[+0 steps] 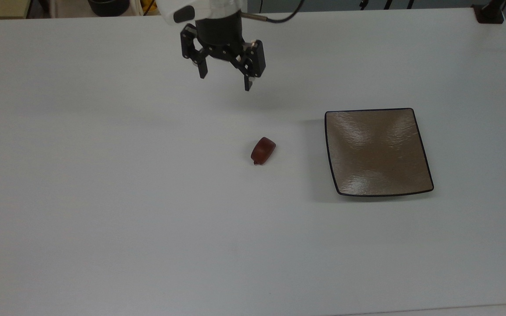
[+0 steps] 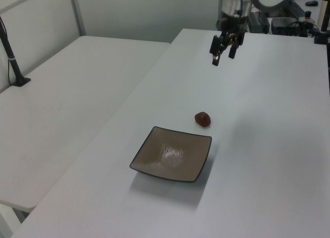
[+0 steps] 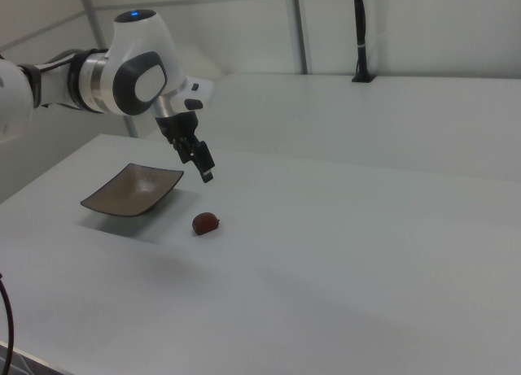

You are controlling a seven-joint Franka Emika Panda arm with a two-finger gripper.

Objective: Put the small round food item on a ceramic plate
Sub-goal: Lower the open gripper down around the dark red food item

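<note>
The gripper (image 1: 224, 83) hangs above the table (image 1: 103, 197) with its jaws wide open and empty, so the approach step seems in hand: next it must descend over the small round food item (image 1: 262, 150), which lies just beside the ceramic plate (image 1: 378, 151).

The robot arm (image 1: 200, 11) is cut off by the top view's upper edge at about 12 o'clock, so just its wrist and the tool (image 1: 224, 83) remain. In the right view the arm leaves the frame at 9 o'clock. A dark round object (image 1: 108, 6) and something yellow (image 1: 149, 5) beyond the table (image 1: 103, 219), near 11 o'clock in the top view, are cropped and cannot be identified. In the left view, dark equipment (image 2: 304, 13) at 1 o'clock is too small to make out.
</note>
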